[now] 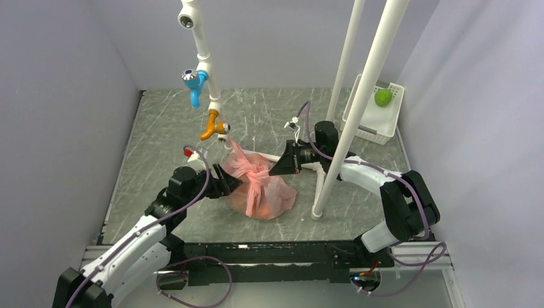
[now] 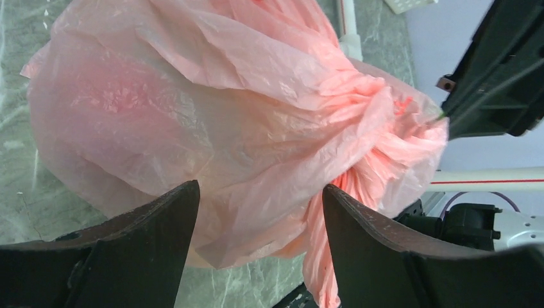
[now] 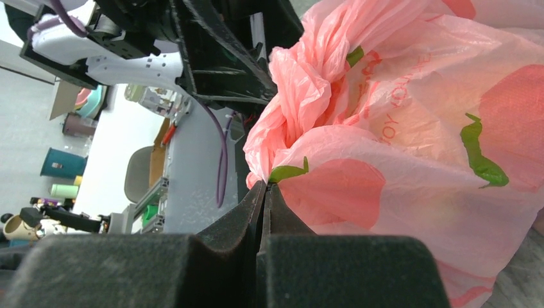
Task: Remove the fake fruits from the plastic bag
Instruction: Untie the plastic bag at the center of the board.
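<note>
The pink plastic bag lies mid-table with its handles twisted into a knot. It fills the left wrist view and the right wrist view. The fake fruits are hidden inside it; only a faint orange tint shows through near its front. My left gripper is open at the bag's left side, and its fingers straddle loose plastic and a hanging handle strip. My right gripper is shut, its tips pinching a fold at the bag's right upper edge.
A white slotted basket at the back right holds a lime-green fruit. A white pole stands on the table just right of the bag. A pipe rig with blue and orange fittings hangs above the bag.
</note>
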You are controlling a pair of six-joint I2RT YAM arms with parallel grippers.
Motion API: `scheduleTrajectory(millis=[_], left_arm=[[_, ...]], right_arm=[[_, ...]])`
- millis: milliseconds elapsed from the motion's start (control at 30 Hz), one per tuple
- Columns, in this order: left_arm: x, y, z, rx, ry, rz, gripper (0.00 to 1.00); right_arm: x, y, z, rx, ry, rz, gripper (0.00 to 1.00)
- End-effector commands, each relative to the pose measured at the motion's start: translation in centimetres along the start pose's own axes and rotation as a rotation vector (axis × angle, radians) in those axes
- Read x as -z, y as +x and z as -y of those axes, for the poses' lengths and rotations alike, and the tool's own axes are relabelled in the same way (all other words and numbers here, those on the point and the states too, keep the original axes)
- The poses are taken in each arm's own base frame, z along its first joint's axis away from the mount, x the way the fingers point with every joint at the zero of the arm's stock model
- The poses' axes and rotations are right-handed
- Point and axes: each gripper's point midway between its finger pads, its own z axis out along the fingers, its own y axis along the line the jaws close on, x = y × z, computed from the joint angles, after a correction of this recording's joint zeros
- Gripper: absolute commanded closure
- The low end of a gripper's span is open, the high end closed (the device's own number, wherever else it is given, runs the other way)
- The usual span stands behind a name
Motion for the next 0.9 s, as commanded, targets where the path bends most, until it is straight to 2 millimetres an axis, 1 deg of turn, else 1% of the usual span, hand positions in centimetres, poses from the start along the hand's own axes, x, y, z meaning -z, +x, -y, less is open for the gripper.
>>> scheduleTrajectory(millis=[0,67,100,133,200,233,267,333,367,433,467,500,567,633,667,700,800,867], left_arm=[[-0.9,-2.0,2.4,0.0,0.068,0.027,0.25],[-1.1,-2.2,2.1,0.014,0.039,0.027,0.34],[-1.1,-2.4,1.7,0.026,0.009,0.033,0.42],[-0.9,-2.5,1.2,0.043,-0.024,0.038,0.51],[-0.3,-2.7,0.5,0.066,-0.066,0.072,0.79],[0.1,-2.9,0.3,0.078,-0.073,0.095,0.85],[0.5,-3.2,0.0,0.088,-0.082,0.121,0.87],[1.3,-3.2,-0.5,0.11,-0.103,0.149,0.89],[1.6,-3.1,-0.8,0.122,-0.115,0.157,0.9],[2.1,-2.9,-1.1,0.14,-0.118,0.165,0.96],[2.2,-2.6,-1.2,0.146,-0.118,0.159,0.98],[2.1,-2.2,-1.2,0.147,-0.11,0.149,0.99],[1.8,-1.7,-0.8,0.141,-0.069,0.127,1.0],[1.4,-1.2,0.0,0.131,-0.023,0.095,1.0],[1.3,-1.1,0.4,0.123,0.0,0.082,1.0],[1.2,-1.2,1.1,0.109,0.03,0.066,1.0],[1.0,-1.4,2.4,0.079,0.074,0.034,1.0],[0.9,-1.6,3.0,0.068,0.087,0.017,1.0]], right_arm=[[-0.5,-1.3,-1.4,0.088,-0.051,-0.011,1.0],[-0.6,-1.3,-1.5,0.089,-0.049,-0.016,1.0],[-0.6,-1.3,-1.4,0.091,-0.042,-0.013,1.0],[-0.6,-1.3,-1.4,0.094,-0.036,-0.011,1.0],[-0.4,-1.0,-1.2,0.098,-0.01,-0.005,1.0],[-0.3,-0.8,-0.9,0.101,0.008,-0.002,1.0],[0.0,-0.8,-0.5,0.101,0.035,0.009,1.0],[0.9,-0.9,0.3,0.089,0.08,0.052,1.0],[1.7,-1.2,0.6,0.081,0.094,0.091,1.0],[3.8,-2.1,0.7,0.045,0.095,0.19,1.0],[4.8,-2.5,0.6,0.052,0.095,0.234,1.0],[5.4,-2.6,0.7,0.07,0.106,0.25,1.0],[5.5,-1.8,1.7,0.062,0.175,0.208,1.0],[4.9,-1.1,2.0,0.075,0.207,0.151,1.0],[4.8,-1.0,2.2,0.073,0.219,0.138,0.95],[4.9,-1.2,2.0,0.075,0.222,0.139,0.86],[4.6,-2.2,1.1,0.101,0.215,0.139,0.61],[4.1,-3.0,0.6,0.134,0.229,0.128,0.47]])
